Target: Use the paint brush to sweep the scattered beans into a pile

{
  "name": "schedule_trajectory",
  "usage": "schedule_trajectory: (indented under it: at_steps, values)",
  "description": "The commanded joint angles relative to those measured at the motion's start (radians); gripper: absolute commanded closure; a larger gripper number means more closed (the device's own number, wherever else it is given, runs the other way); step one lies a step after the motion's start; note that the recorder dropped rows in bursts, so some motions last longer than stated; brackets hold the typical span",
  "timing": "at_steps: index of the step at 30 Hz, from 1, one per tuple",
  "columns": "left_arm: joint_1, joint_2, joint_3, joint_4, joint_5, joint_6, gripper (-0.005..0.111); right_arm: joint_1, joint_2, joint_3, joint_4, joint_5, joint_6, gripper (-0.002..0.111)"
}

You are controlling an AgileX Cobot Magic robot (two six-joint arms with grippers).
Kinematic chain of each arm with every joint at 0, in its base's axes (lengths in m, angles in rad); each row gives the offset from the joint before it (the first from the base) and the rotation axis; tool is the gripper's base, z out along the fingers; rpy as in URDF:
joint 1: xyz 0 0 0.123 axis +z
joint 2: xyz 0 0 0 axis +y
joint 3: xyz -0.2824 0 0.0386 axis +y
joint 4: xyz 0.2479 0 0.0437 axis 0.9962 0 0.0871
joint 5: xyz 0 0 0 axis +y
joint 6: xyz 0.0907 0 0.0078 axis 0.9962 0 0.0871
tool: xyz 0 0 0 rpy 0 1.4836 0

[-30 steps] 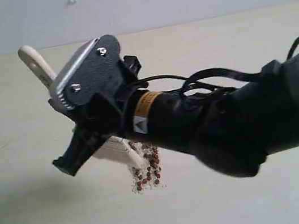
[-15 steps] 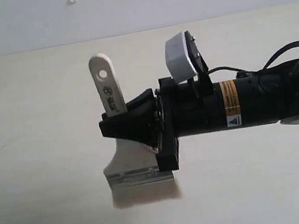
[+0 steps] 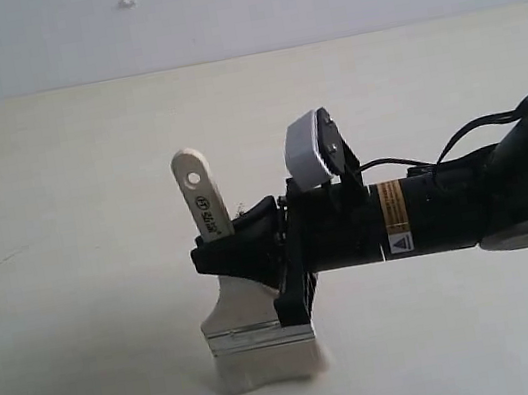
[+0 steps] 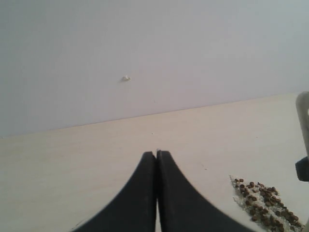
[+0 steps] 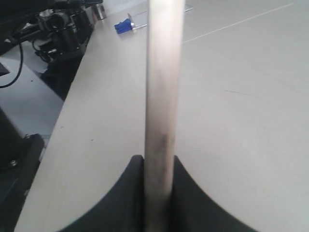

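Note:
The paint brush (image 3: 201, 196) stands upright on the table, pale handle up, silver ferrule (image 3: 257, 322) and cream bristles (image 3: 270, 365) down on the surface. My right gripper (image 3: 205, 259) reaches in from the right and is shut on the handle; in the right wrist view the handle (image 5: 163, 87) runs edge-on between its fingers (image 5: 158, 163). In the exterior view the brush hides the beans. In the left wrist view the beans (image 4: 263, 204) lie in a loose pile with whitish crumbs, beside my left gripper (image 4: 156, 154), which is shut and empty.
The table's edge (image 5: 72, 77) shows in the right wrist view, with black equipment and cables (image 5: 58, 29) beyond it and a small blue object (image 5: 123, 25) at the table's far end. A pale wall (image 3: 232, 5) rises behind the table.
My right arm has swung from a tilt to level, turning the brush upright, then moved it down toward the near side. The beans, visible a second ago, are now hidden behind the brush.

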Motion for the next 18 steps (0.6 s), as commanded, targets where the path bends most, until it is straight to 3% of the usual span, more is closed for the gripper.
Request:
schedule_trajectory:
  at_steps: [1,18]
  values:
    - [-0.005,-0.006,0.003,0.004,0.002,0.004,0.107,-0.007,0.021,0.000,0.116,-0.020,-0.052,0.108]
    - [-0.005,-0.006,0.003,0.004,0.002,0.004,0.107,-0.009,0.037,-0.048,0.301,-0.001,-0.172,0.108]
